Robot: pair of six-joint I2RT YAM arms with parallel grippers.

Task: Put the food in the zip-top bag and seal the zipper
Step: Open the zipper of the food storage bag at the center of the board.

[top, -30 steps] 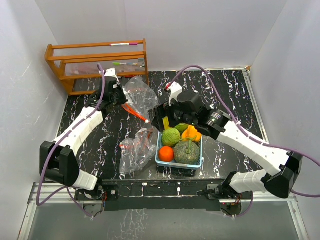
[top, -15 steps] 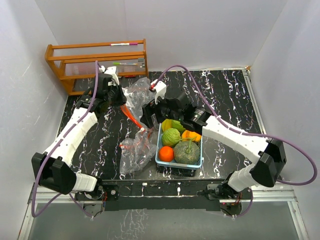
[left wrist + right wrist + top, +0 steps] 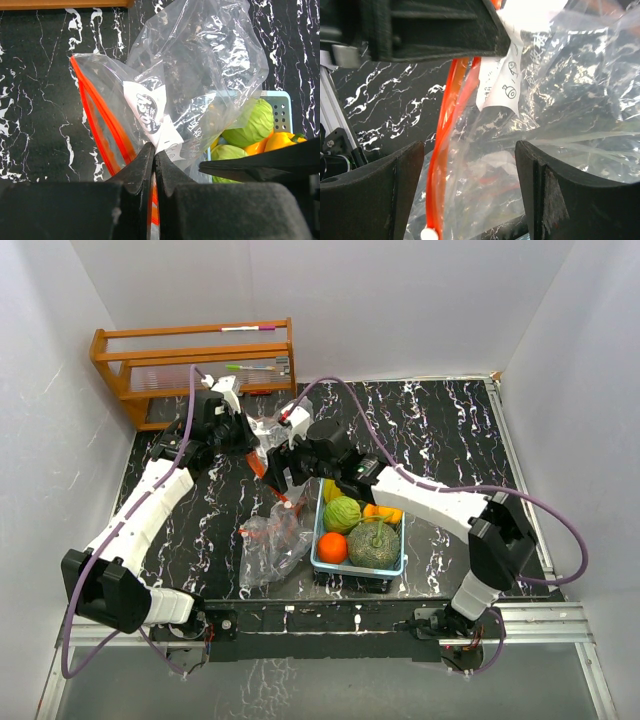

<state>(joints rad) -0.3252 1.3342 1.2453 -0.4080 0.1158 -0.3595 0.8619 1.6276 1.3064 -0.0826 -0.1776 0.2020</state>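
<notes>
Right arm has swung left, off the basket and over to the bag. My right end effector now stands wide open with the bright zipper running between its fingers, gripping nothing yet. The left end effector is pinched tight on the bag's rim, lifting it off the desk. The food, with melon, orange and cabbage, all sits in the basket, just right of the bag. I read this as opening the mouth; loading hasn't begun.
</notes>
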